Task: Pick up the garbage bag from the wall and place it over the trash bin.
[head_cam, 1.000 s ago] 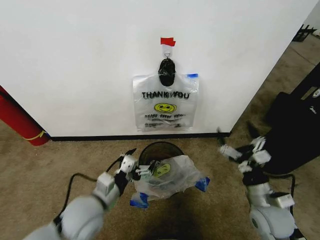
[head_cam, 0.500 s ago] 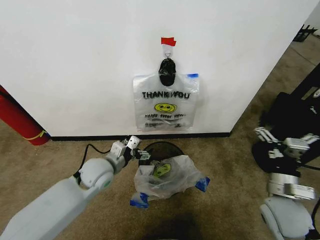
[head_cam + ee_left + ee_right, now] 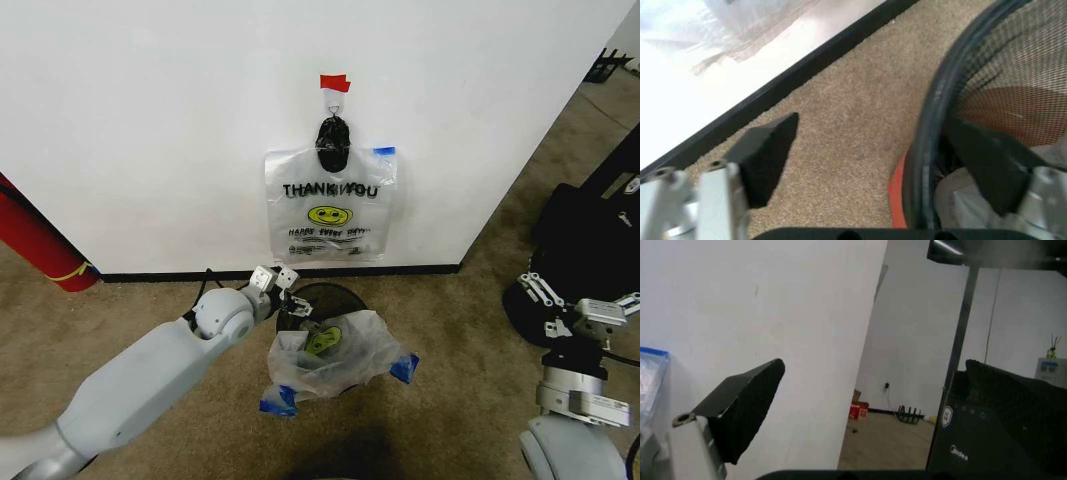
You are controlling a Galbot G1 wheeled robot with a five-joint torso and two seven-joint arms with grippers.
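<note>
Black mesh trash bin (image 3: 322, 298) stands on carpet below wall (image 3: 150, 120). Left gripper (image 3: 285, 291) released, jaws straddling bin's rim. Garbage bag (image 3: 328, 345) draped over bin's front; second bag (image 3: 330, 205) hangs on wall. Right gripper (image 3: 570, 300) released, well apart.

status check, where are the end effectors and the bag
Left end effector open at the round black mesh trash bin's rim. Right end effector open, off right. Translucent whitish plastic garbage bag draped over bin. Nothing in the way.
</note>
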